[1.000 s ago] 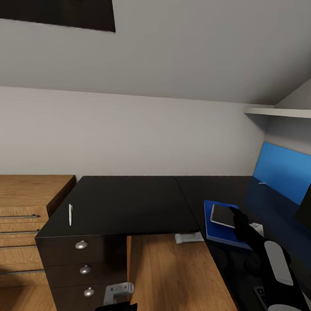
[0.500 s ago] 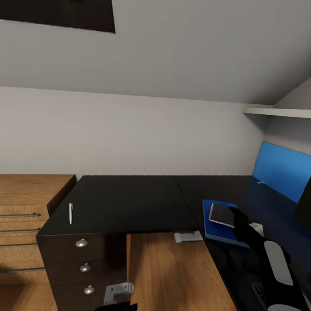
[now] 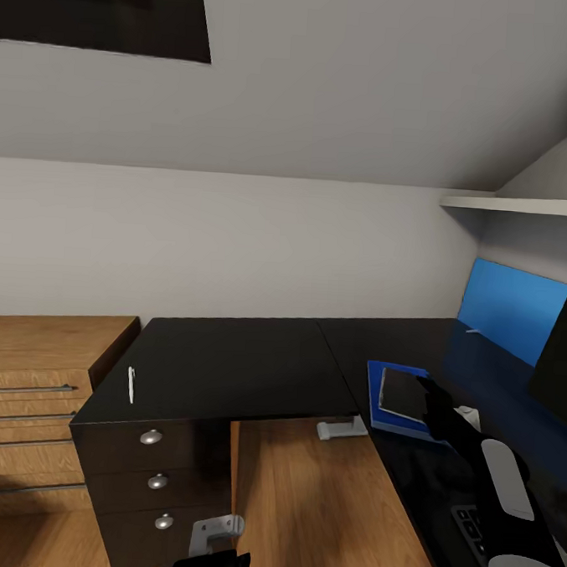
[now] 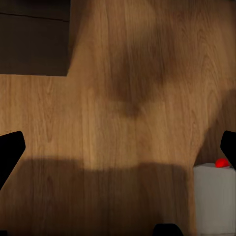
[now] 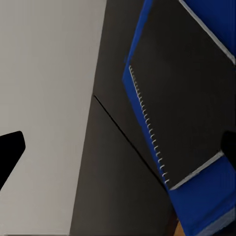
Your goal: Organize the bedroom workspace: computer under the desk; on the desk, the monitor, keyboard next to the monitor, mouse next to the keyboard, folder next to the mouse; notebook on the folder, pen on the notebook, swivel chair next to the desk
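I am facing one desk (image 3: 228, 364), its black top running from a three-drawer unit at the left to the right wing. One monitor (image 3: 560, 351) is standing at the far right; one keyboard (image 3: 470, 523) corner is showing near right. One folder (image 3: 375, 407) is lying on the right wing, with one notebook (image 3: 401, 393) already stacked on it. One pen (image 3: 131, 385) is lying well apart, on the left wing, so I judge the pen transfer remains. My right gripper (image 5: 118, 147) is hovering over the notebook, fingers spread wide, holding nothing. My left gripper (image 4: 118, 152) is hanging wide over floor, empty.
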Controlling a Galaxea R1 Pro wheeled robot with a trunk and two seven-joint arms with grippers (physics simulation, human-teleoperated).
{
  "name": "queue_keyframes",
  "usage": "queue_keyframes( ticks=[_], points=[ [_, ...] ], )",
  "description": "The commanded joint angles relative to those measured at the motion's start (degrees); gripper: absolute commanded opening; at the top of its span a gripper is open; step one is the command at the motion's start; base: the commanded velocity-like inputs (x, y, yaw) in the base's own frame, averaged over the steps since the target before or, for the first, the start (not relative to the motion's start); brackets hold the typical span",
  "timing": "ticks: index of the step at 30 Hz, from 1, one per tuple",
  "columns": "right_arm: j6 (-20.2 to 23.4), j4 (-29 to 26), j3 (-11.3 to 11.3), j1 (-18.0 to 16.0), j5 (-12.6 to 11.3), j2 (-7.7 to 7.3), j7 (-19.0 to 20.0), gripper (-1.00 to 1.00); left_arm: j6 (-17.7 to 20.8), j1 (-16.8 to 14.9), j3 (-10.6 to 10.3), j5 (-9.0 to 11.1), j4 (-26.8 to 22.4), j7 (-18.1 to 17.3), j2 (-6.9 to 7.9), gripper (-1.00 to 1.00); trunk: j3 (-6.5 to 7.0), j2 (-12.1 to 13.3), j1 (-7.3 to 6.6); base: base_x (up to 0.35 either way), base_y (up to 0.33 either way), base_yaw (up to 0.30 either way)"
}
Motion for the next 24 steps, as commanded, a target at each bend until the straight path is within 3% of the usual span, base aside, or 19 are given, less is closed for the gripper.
queue_keyframes(
  ticks=[1,6,13,17,21,24],
  points=[
    [0.18,-0.09,-0.02,-0.03,-0.60,0.00,-0.51,1.00,0.20,-0.10,-0.08,0.15,-0.08,0.31,-0.01,1.00,-0.07,-0.04,-0.03,-0.271,0.000,0.000],
    [0.18,-0.10,0.06,-0.03,-0.56,0.10,-0.51,1.00,0.20,-0.11,-0.09,0.15,-0.08,0.32,-0.01,1.00,-0.07,-0.04,-0.03,-0.269,0.000,0.000],
    [0.18,-0.16,0.21,-0.06,-0.55,0.15,-0.51,1.00,0.20,-0.11,-0.01,0.15,-0.08,0.34,0.04,1.00,0.11,0.36,-0.25,-0.051,0.000,0.000],
    [0.18,-0.41,4.88,-0.03,0.53,0.13,-0.57,1.00,0.06,-0.11,0.00,0.00,-0.08,0.43,0.04,1.00,0.83,1.97,-1.12,-0.002,0.000,0.000],
    [0.11,-1.02,7.54,-0.03,1.69,0.17,-0.61,1.00,0.00,-0.10,0.04,-0.09,-0.11,0.46,0.08,1.00,1.55,3.57,-2.00,0.000,0.000,0.000],
    [0.06,-2.48,9.75,-0.02,4.02,0.05,-1.10,1.00,-0.04,-0.09,0.16,-0.17,-0.15,0.46,0.20,1.00,2.09,4.77,-2.66,0.000,0.000,0.000]
  ],
)
